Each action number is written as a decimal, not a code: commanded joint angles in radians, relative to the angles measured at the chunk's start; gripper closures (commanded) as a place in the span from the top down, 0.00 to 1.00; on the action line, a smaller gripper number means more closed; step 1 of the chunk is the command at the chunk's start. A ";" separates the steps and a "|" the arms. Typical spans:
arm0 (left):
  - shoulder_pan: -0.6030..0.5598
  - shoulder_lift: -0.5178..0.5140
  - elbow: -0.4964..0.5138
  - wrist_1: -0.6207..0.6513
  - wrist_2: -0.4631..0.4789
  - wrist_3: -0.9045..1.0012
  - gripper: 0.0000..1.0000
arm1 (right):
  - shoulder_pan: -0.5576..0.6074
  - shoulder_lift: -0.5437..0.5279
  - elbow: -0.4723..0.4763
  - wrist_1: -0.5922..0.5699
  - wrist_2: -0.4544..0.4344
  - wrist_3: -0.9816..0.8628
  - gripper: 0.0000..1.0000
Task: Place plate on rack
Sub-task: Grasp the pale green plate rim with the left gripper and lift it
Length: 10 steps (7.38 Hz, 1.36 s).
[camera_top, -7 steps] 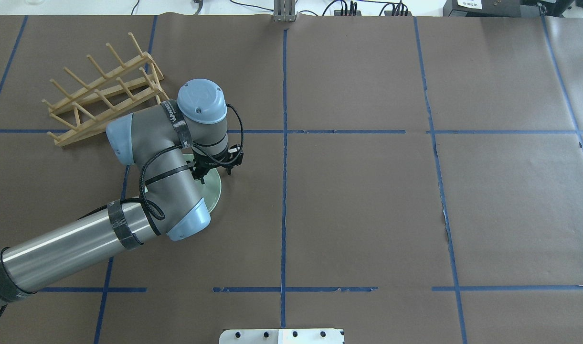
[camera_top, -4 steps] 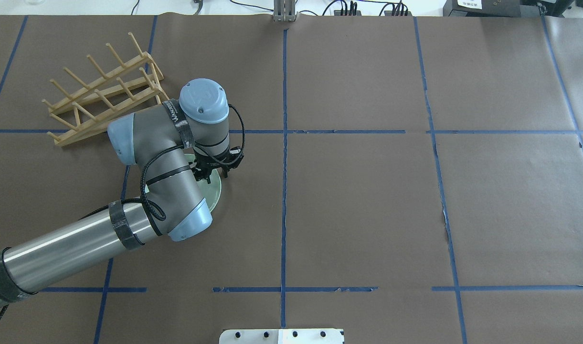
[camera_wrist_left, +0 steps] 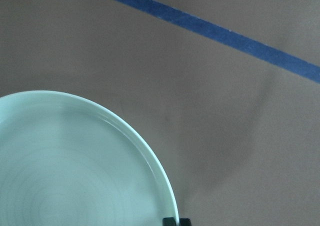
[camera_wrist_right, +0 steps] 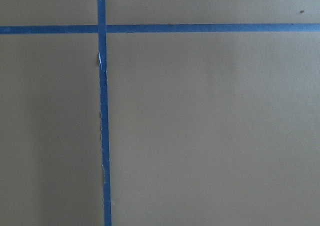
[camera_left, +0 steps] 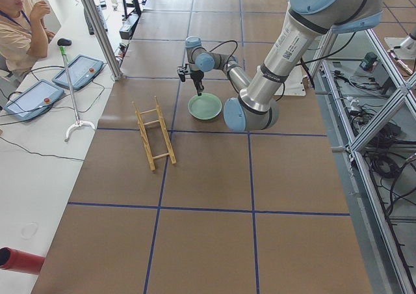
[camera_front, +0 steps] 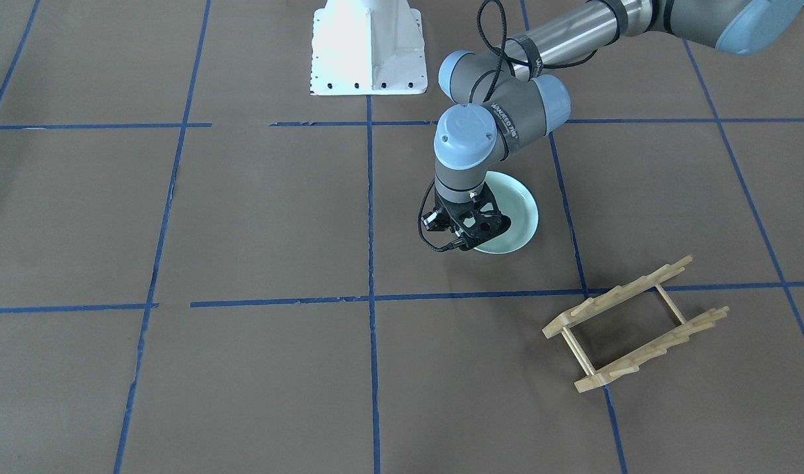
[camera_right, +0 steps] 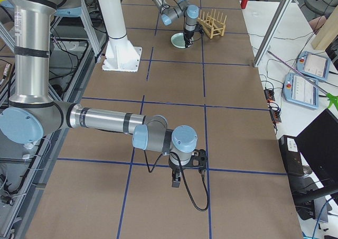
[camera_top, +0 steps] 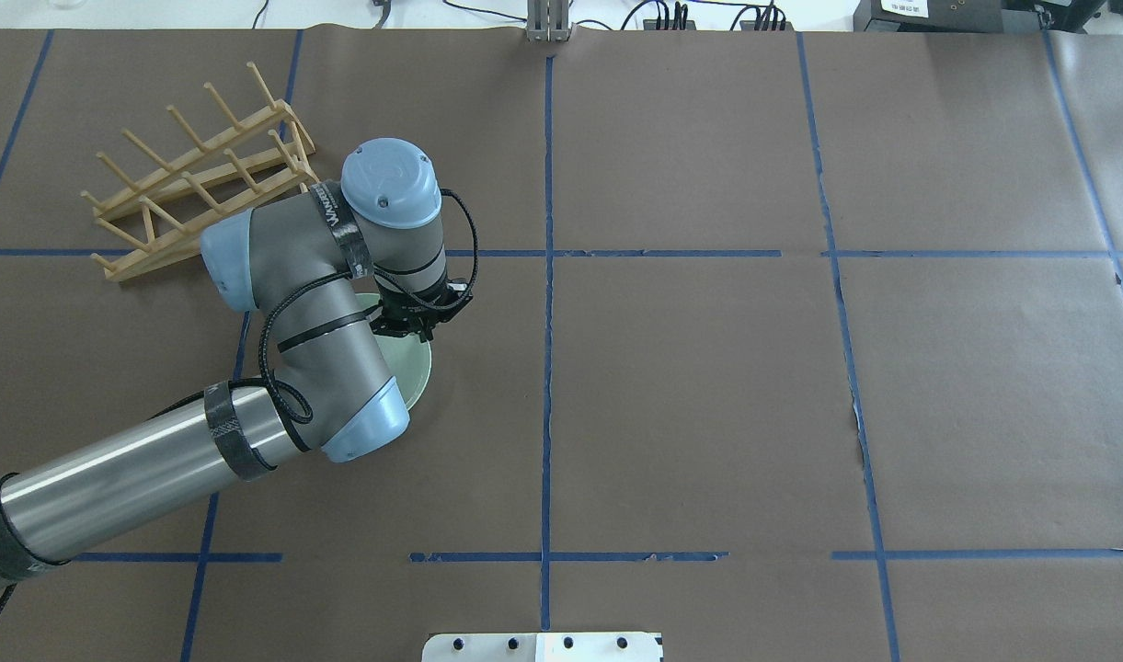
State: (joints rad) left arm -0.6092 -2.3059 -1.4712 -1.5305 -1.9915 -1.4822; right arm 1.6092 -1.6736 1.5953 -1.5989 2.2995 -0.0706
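Note:
The pale mint-green plate (camera_top: 412, 372) lies on the brown table paper, half hidden under my left arm in the overhead view. It also shows in the front view (camera_front: 515, 214) and the left wrist view (camera_wrist_left: 75, 161). My left gripper (camera_top: 418, 331) points down at the plate's rim, its fingertips (camera_wrist_left: 171, 220) close together on the rim edge. The light-wood rack (camera_top: 198, 188) stands empty beyond the plate, apart from it, also in the front view (camera_front: 635, 322). My right gripper (camera_right: 177, 183) hangs over bare paper far away; I cannot tell whether it is open.
Blue tape lines grid the brown paper. The white robot base (camera_front: 367, 49) stands at the robot's edge of the table. A person (camera_left: 19, 27) sits beside control tablets (camera_left: 81, 69) on the side bench, off the work table.
The left gripper's fingers, spread astride the plate's rim before, have closed onto it. The wrist has shifted slightly toward the rack.

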 commanded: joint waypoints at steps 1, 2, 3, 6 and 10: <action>-0.003 0.000 -0.024 0.003 0.000 -0.003 0.00 | 0.000 0.000 0.002 -0.001 0.000 0.000 1.00; -0.024 0.000 -0.103 0.045 0.003 -0.003 0.00 | 0.000 0.000 0.000 0.000 0.000 0.000 1.00; -0.064 0.000 -0.204 0.080 0.005 -0.003 0.00 | 0.000 0.000 0.000 0.000 0.000 0.000 1.00; -0.249 -0.001 -0.387 0.073 0.004 0.013 0.00 | 0.000 0.000 0.002 0.000 0.000 0.000 1.00; -0.506 0.179 -0.408 -0.564 -0.016 -0.041 0.00 | 0.000 0.000 0.000 -0.001 0.000 0.000 1.00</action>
State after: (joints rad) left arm -1.0577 -2.2242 -1.8795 -1.8470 -1.9995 -1.4927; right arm 1.6092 -1.6736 1.5954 -1.5994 2.2995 -0.0706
